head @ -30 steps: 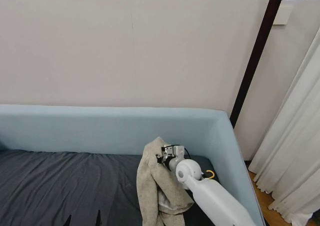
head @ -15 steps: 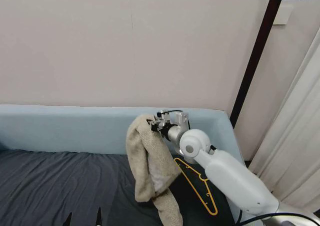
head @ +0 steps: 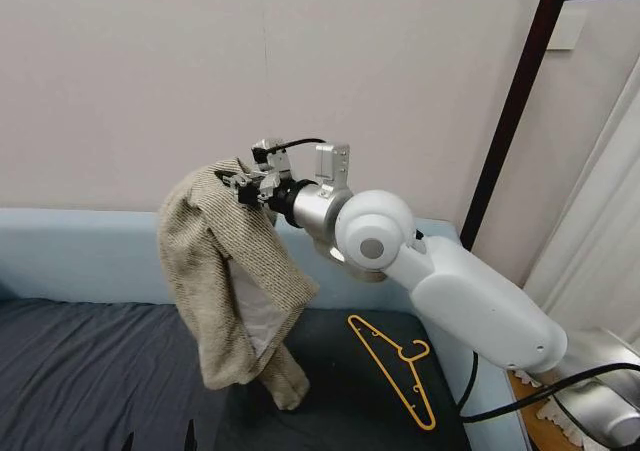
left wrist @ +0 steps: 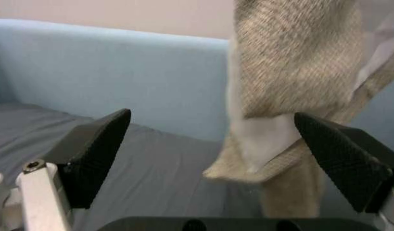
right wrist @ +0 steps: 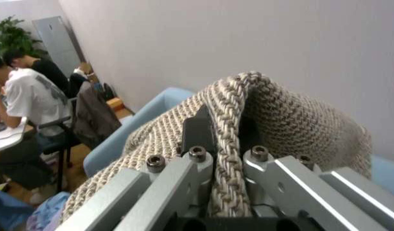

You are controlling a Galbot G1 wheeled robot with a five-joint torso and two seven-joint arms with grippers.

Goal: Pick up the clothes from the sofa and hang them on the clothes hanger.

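The robot's right gripper (head: 245,183) holds a beige knitted garment (head: 225,281) high above a light-blue sofa with a dark seat cover (head: 80,261). The arm reaches across from the sofa's right end. The right wrist view shows the fingers clenched on a thick fold of the knit near its top edge, with yarn bunched between the metal pads. The garment hangs clear of the seat in front of the backrest and the pale wall. A white lining shows inside, and one limp end trails toward the cushion.

A yellow wire clothes hanger (head: 398,355) lies flat on the seat near the sofa's right end, apart from the cloth. The left gripper (left wrist: 211,120) waits low over the front edge of the seat with its fingers spread and nothing between them. It faces the dangling hem.

The knit looks soft, light and floppy. It is likely to sag, swing and fold on itself rather than hold a shape. Its coarse weave should resist slipping, but it could snag on the hanger's hook. A hold at the collar or shoulder line, where the fabric is doubled, seems the surest place to take it.
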